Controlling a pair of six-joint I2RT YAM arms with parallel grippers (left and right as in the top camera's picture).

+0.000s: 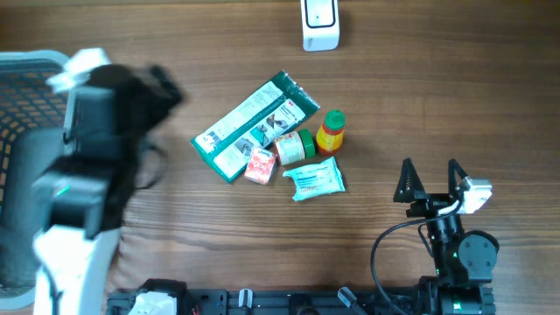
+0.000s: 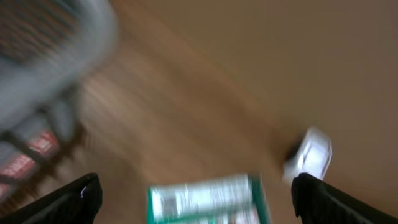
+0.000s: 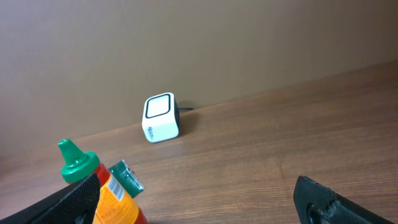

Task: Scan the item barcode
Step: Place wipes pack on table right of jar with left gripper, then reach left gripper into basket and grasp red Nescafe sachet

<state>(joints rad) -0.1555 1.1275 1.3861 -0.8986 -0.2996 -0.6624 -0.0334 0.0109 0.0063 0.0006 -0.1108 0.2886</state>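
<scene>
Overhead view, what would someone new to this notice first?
The small heap of groceries mid-table: a long green packet with an orange green-capped bottle, a pink box and a pale wipes pack close beside it. Next, the left arm, large and blurred at the left edge by a grey basket, and the white scanner alone at the far edge.

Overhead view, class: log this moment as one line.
left gripper: open, empty | right gripper: open, empty | scanner: untouched | green packet: lying flat, ungripped
</scene>
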